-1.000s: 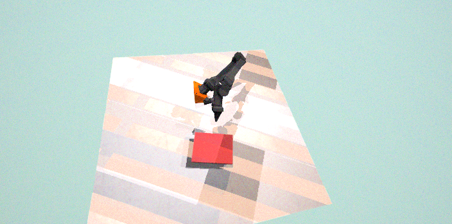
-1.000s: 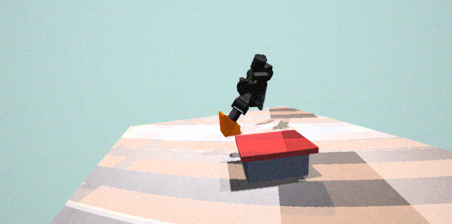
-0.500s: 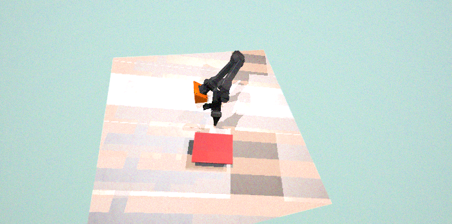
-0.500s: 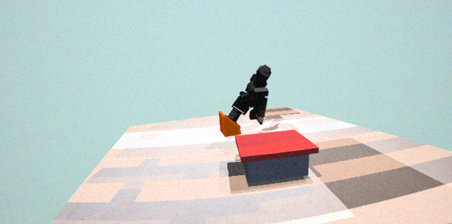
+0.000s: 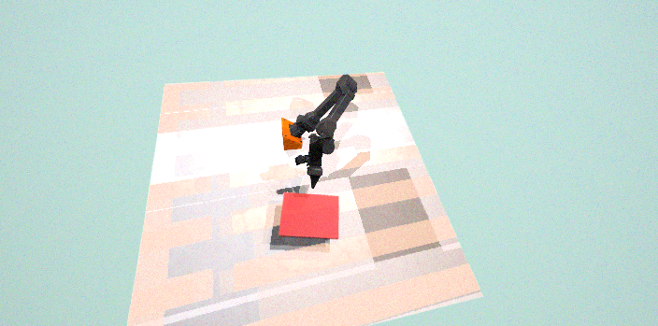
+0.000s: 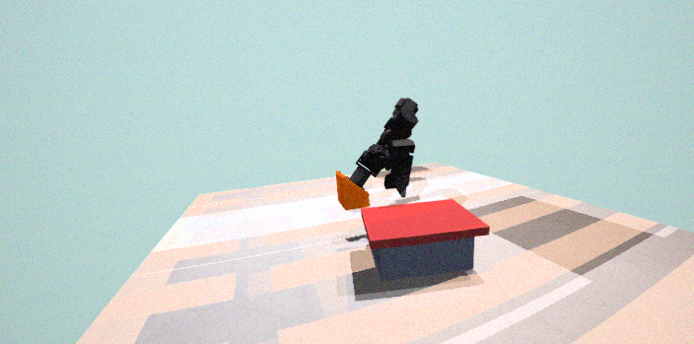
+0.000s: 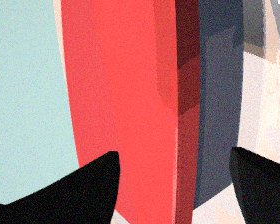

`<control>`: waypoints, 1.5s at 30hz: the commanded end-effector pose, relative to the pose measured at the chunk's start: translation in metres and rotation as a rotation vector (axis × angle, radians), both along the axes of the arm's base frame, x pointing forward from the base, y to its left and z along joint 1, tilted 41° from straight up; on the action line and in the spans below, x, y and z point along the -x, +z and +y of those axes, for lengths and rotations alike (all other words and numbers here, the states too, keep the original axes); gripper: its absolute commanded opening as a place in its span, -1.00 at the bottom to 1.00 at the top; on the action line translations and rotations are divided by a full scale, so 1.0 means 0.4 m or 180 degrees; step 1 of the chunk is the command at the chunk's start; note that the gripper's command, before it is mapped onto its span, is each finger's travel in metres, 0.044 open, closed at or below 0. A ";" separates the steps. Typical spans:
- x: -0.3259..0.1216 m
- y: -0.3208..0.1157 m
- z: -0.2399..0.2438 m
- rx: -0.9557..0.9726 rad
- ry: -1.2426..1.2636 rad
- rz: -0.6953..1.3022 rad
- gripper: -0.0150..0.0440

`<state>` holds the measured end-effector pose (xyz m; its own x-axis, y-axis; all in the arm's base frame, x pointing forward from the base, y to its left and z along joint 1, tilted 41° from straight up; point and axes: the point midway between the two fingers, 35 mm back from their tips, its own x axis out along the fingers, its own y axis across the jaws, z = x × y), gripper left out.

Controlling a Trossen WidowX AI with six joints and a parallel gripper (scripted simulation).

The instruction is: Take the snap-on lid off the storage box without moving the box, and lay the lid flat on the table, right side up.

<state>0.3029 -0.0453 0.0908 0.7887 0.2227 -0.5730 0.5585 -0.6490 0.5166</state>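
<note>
A red lid point(image 5: 309, 216) point(image 6: 424, 222) point(image 7: 136, 125) sits flat on top of the dark blue-grey storage box point(image 6: 426, 258) point(image 7: 218, 115), its rim overhanging the box walls. In the top view the lid hides the box. My gripper point(image 5: 313, 187) point(image 6: 403, 195) point(image 7: 175, 150) is open and empty, near the lid's edge on the arm's side. In the wrist view the fingertips stand apart, one over the lid's top and the other on the side of the box wall. No contact shows.
The orange base block point(image 5: 292, 143) point(image 6: 352, 196) of the arm stands behind the box. The patterned table point(image 5: 187, 250) point(image 6: 207, 318) carries shadows of the arm and box. Its far edges show in the top and exterior views.
</note>
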 end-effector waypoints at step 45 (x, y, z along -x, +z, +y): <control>-0.095 -0.078 0.032 -0.0019 -0.0022 0.0007 -0.49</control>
